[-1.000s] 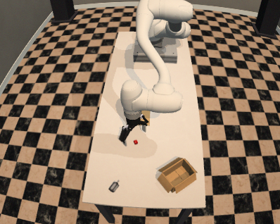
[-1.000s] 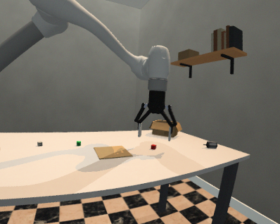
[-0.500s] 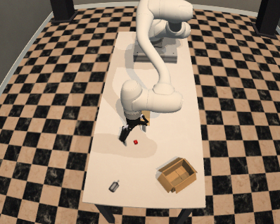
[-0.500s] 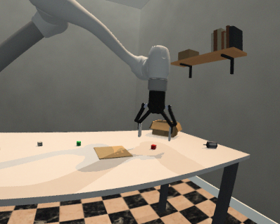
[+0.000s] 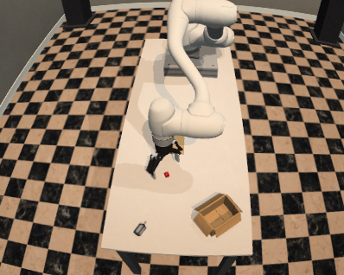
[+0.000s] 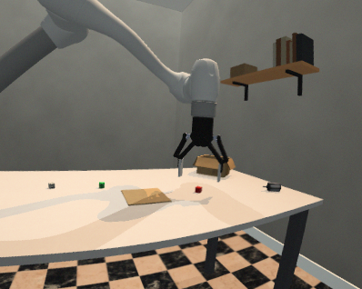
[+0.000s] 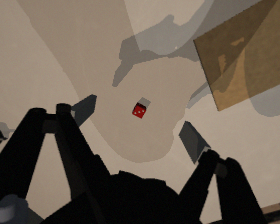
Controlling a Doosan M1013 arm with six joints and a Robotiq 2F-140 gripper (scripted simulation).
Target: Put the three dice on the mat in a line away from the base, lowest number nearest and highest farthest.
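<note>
Top view: arm hides mat (image 5: 181, 151) almost wholly, only sliver showing beside wrist; green die and grey die hidden.
Exterior view: pips on red die (image 6: 198, 189), green die (image 6: 102, 184), grey die (image 6: 52, 185) too small to read. Cardboard box (image 6: 206, 164) partly behind gripper (image 6: 199, 173) fingers. Table (image 6: 261, 214) cut by left edge.
Wrist view: mat cut by right edge; red die face shows pale pips, count unclear. Small dark object (image 6: 274, 186) near table's edge too small to identify.

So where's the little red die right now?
The red die sits on the table just off the brown mat, directly below the open jaws; the wrist view shows it between them.
</note>
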